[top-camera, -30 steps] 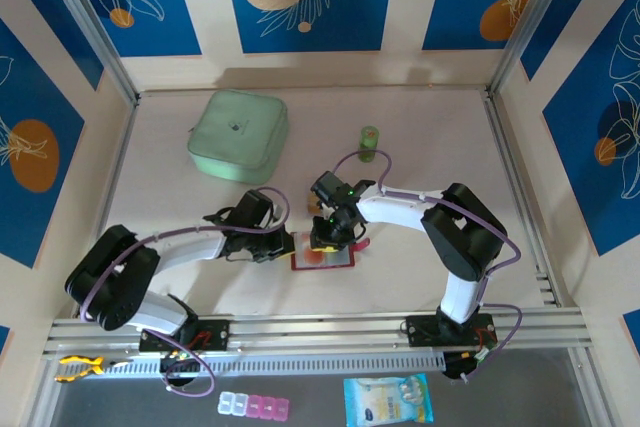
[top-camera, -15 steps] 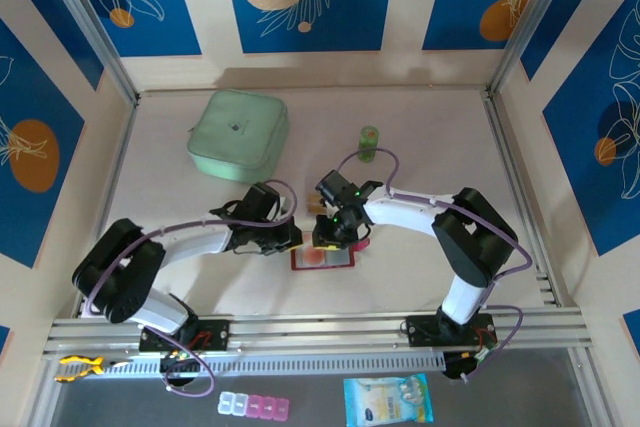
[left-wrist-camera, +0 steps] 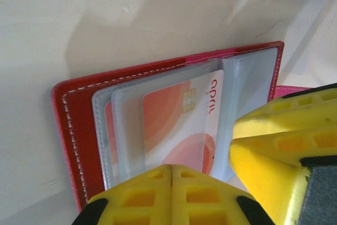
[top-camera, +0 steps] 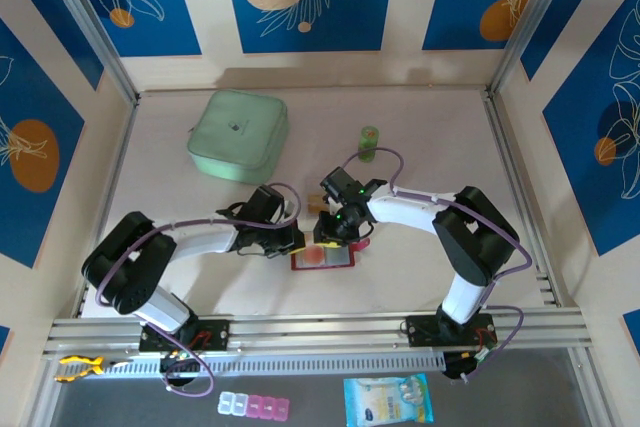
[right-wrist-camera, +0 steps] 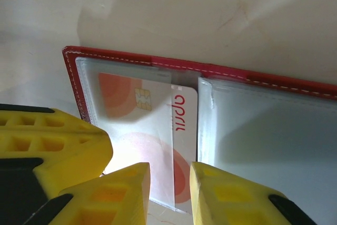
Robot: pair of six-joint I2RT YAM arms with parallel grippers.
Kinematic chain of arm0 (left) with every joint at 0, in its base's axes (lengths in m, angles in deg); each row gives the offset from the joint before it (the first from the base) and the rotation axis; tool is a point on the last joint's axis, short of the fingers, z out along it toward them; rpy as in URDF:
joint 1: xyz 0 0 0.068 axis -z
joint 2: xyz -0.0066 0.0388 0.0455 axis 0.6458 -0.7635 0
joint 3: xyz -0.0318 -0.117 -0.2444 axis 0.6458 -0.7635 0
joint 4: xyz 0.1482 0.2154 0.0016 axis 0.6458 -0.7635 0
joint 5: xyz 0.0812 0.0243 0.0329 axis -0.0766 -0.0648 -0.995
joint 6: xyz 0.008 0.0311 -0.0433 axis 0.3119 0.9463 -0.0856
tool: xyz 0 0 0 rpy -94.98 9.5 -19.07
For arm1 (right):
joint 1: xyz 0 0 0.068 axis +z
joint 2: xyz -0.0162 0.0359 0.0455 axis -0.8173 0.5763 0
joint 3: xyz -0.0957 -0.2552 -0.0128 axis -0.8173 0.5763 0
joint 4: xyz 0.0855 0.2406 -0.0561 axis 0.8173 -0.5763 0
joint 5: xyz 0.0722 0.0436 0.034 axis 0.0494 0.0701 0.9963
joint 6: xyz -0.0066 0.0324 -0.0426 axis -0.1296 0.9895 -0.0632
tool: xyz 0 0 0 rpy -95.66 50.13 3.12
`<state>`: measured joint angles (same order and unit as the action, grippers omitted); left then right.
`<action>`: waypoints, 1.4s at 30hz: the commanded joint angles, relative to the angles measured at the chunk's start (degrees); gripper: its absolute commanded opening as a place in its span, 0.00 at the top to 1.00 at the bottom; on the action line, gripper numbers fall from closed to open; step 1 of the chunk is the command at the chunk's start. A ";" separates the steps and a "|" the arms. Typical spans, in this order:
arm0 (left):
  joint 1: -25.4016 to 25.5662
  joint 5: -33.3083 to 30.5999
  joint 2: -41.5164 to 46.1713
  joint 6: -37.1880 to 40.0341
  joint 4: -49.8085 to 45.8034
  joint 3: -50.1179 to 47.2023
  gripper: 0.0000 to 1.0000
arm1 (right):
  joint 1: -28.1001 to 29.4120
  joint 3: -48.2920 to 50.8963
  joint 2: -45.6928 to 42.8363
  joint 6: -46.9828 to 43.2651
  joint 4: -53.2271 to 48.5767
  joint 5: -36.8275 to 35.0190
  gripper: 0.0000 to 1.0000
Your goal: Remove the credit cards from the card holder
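Note:
The red card holder (top-camera: pixel 323 258) lies open on the table, its grey inside and clear pockets (right-wrist-camera: pixel 263 130) facing up. A red-and-white credit card (left-wrist-camera: pixel 179 125) sits part way out of the left pocket (right-wrist-camera: pixel 152 125). My left gripper (top-camera: pixel 291 240) is shut, its yellow tips (left-wrist-camera: pixel 172 168) low over the holder's left half with nothing between them. My right gripper (top-camera: pixel 331 235) hovers over the holder's middle. Its two fingers stand a little apart (right-wrist-camera: pixel 169 180), above the card's near edge and not pinching it. A small tan piece (top-camera: pixel 311 205) lies just behind the grippers.
A pale-green square pouch (top-camera: pixel 238 135) rests at the back left. A small green bottle (top-camera: pixel 369 142) stands behind the right arm. The two grippers are almost touching over the holder. Metal rails run along the table's near edge (top-camera: pixel 320 332).
My left arm has reached rightward to the holder's left edge and its jaws have closed. The right gripper has shifted slightly up and to the right over the holder.

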<state>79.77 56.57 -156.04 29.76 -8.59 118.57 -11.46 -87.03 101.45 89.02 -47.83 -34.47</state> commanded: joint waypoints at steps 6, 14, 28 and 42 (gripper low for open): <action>0.33 -1.29 1.62 1.11 -3.18 -0.82 1.00 | -0.29 1.09 1.65 0.62 0.60 2.12 0.72; 0.20 -0.48 -0.16 1.94 -3.09 -1.52 1.00 | -0.37 1.02 2.88 0.74 0.69 1.45 0.72; 0.09 -0.33 -2.57 2.03 -2.48 -2.14 1.00 | -0.62 2.99 1.02 1.34 2.43 3.18 0.75; -0.01 -0.21 -3.12 2.94 -3.71 -1.79 1.00 | -4.84 12.03 -4.45 6.99 17.54 13.48 0.82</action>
<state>79.77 57.36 -157.28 31.49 -8.06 117.67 -15.70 -76.64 98.26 93.67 -35.11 -25.66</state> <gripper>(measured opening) 0.044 0.185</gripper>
